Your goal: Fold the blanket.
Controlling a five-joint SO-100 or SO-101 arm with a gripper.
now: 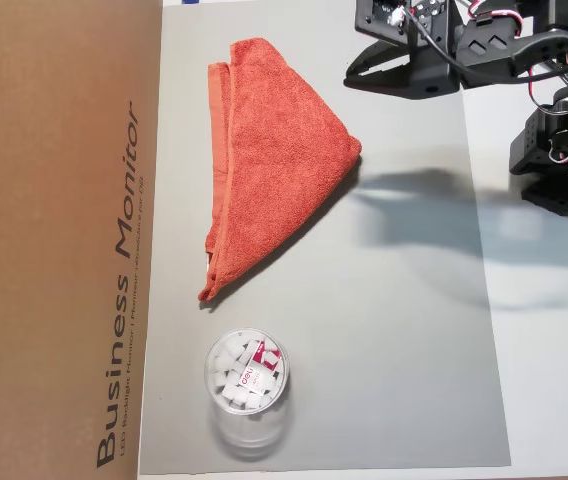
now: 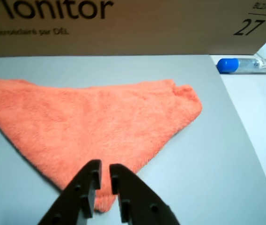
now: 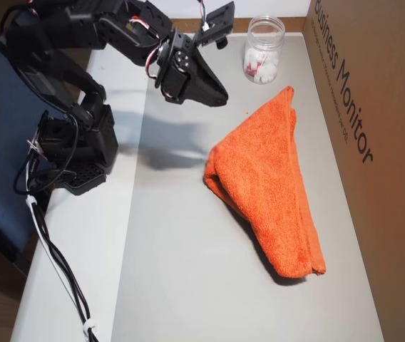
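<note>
While the blanket (image 1: 279,160) lies folded into a triangle at upper centre of an overhead view, the end effector (image 2: 104,169) hangs to the right of it, nearly closed and empty.

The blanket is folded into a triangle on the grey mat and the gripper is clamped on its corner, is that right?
Not quite. The blanket is folded into a triangle on the grey mat, but the gripper hangs beside it, holding nothing, its jaws nearly closed. An overhead view shows the gap.
</note>
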